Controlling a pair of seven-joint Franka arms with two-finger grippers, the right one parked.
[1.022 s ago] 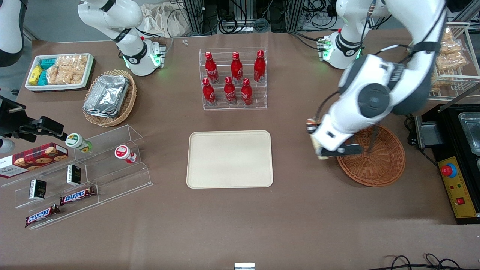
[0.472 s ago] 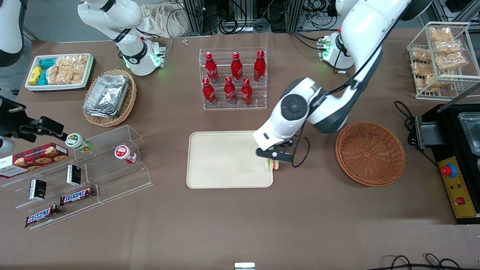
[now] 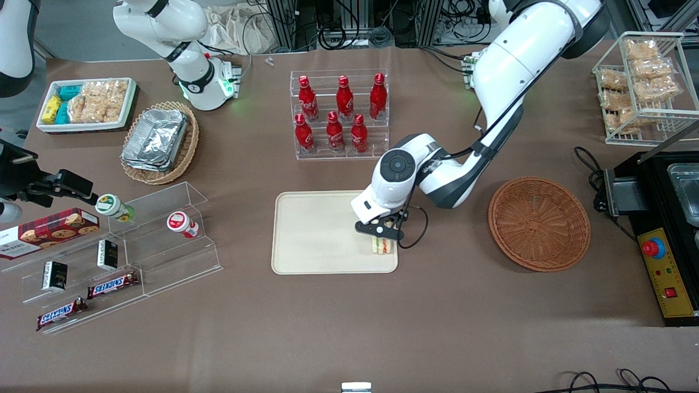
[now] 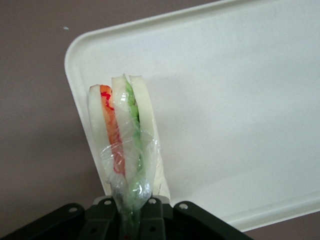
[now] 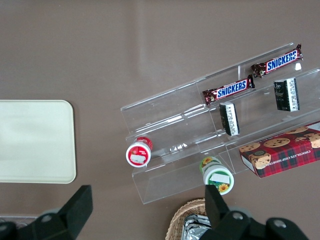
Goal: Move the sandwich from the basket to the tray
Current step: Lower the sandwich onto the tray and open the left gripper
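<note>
1. Currently you are looking at a brown table (image 3: pixel 338 327), with cables and metal framing showing past its edge farthest from the front camera.
2. You are seeing the tray (image 3: pixel 317 234) lying flat at mid-table, most of its surface bare.
3. You are holding the gripper (image 3: pixel 380 236) over the tray's corner toward the working arm's end, on the side nearer the front camera; it is pinching the sandwich (image 4: pixel 122 135) by its narrow end.
4. You are keeping the sandwich (image 3: pixel 381 245) standing on edge over that corner; whether it is touching the tray (image 4: pixel 240 100) cannot be told.
5. You are finding the basket (image 3: pixel 539 222) sitting well apart from the tray, toward the working arm's end, nothing in it.
6. You are noting a rack of red bottles (image 3: pixel 339 112) standing farther from the front camera than the tray.
7. You are noting clear shelves with snack bars (image 3: pixel 112 256) lying toward the parked arm's end.
8. You are seeing bare table running between tray and basket, and along the tray's edge nearer the front camera.
</note>
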